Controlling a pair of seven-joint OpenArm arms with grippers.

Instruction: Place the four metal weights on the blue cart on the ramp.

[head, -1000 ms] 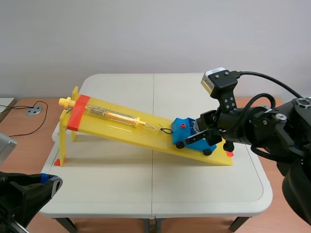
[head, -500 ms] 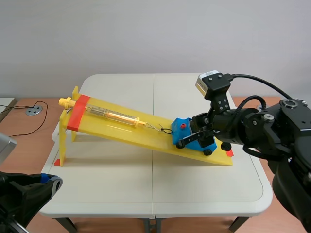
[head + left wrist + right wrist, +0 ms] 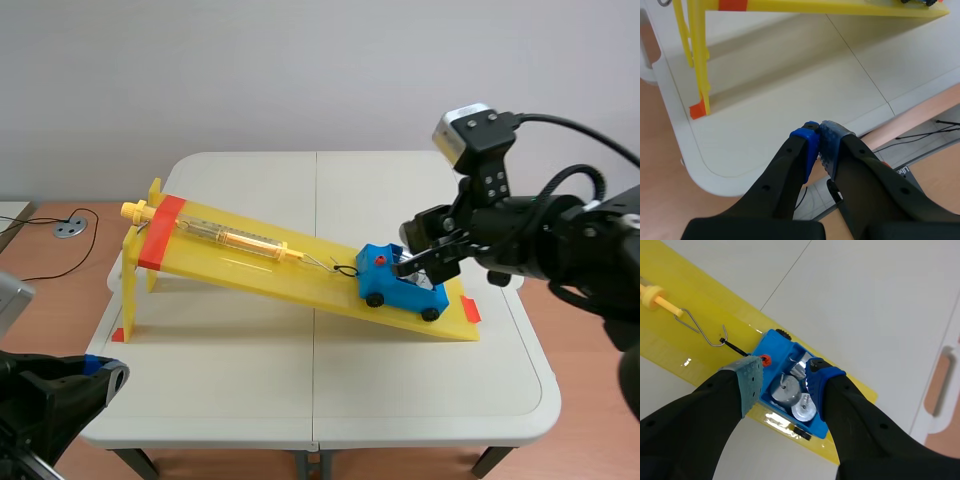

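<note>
1. The blue cart [image 3: 398, 289] stands on its black wheels near the low end of the yellow ramp [image 3: 290, 270], on the robot's right side of the worktop [image 3: 300, 380].
2. In the right wrist view, the metal weights [image 3: 783, 391] lie inside the blue cart [image 3: 760, 392]. Three silvery discs with knobs can be made out. Whether a fourth is there cannot be told, as the finger with the blue pad covers part of the tray.
3. A red knob [image 3: 767, 359] sits at the cart's uphill end. A thin black loop runs from it to a wire hook [image 3: 701, 328].
4. The hook belongs to a yellow spring scale [image 3: 235, 238] lying along the ramp. Any scale marks on it are too small to read.
5. The right claw [image 3: 785, 380] hangs just above the cart with its fingers apart and nothing between them. In the scene view it hides part of the cart's top.
6. The ramp's raised end carries an orange-red band [image 3: 160, 232]. That end is cut off in the right wrist view.
7. The left claw [image 3: 818, 146] sits low, off the worktop's near left corner, with its pads pressed together on nothing.
8. Small white lettering [image 3: 902, 171] shows beside this claw's finger, too blurred to read.
</note>
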